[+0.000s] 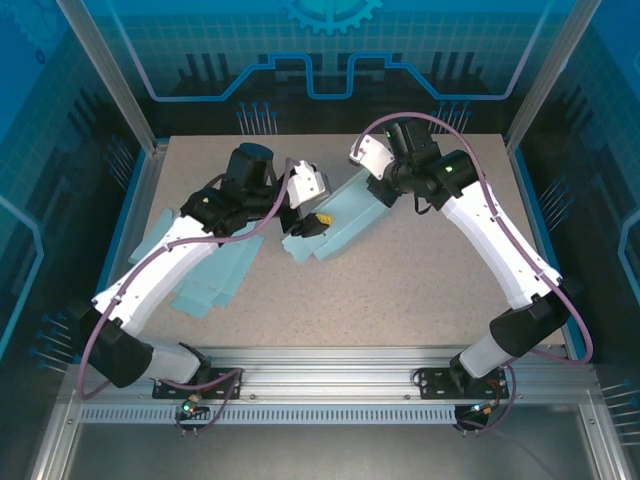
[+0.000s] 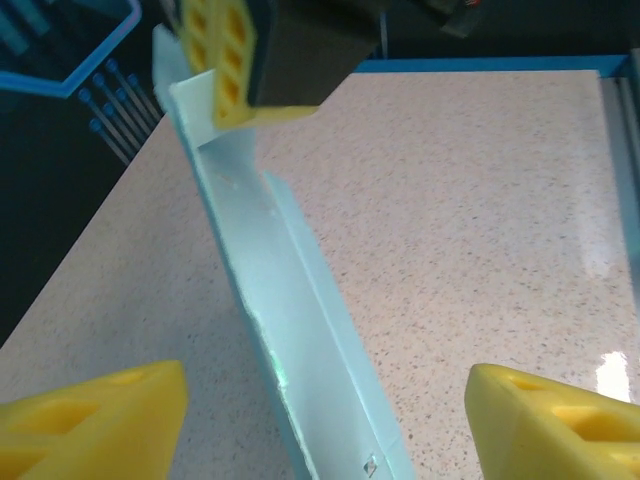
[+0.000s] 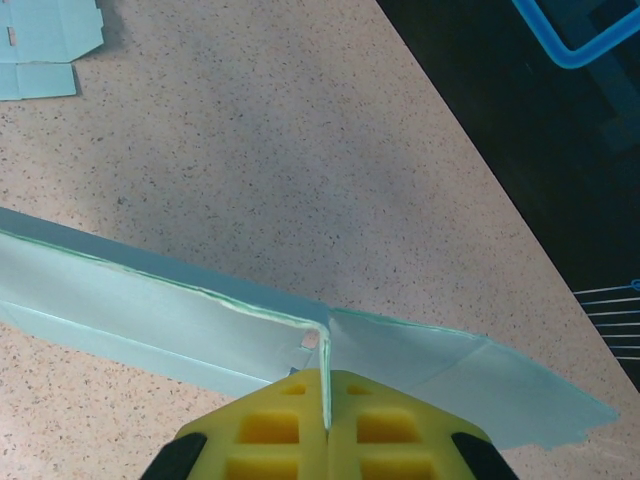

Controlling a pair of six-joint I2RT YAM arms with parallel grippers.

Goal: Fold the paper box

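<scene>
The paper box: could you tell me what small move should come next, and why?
Probably close the left gripper on the upright wall of the paper box: its open fingers straddle it, while the right gripper pinches the other end.

Half-folded box: I see the pale blue paper box (image 1: 345,218) held up above the middle of the table (image 1: 430,285).
It's a long, narrow piece of thin card set diagonally in my top view, with the base clear of the surface and one long side wall raised along its crease. On my right wrist feed, a short upright panel at the corner is pinched between the closed fingers of the right end effector (image 3: 327,385), and another flap spreads flat beyond it.
</scene>
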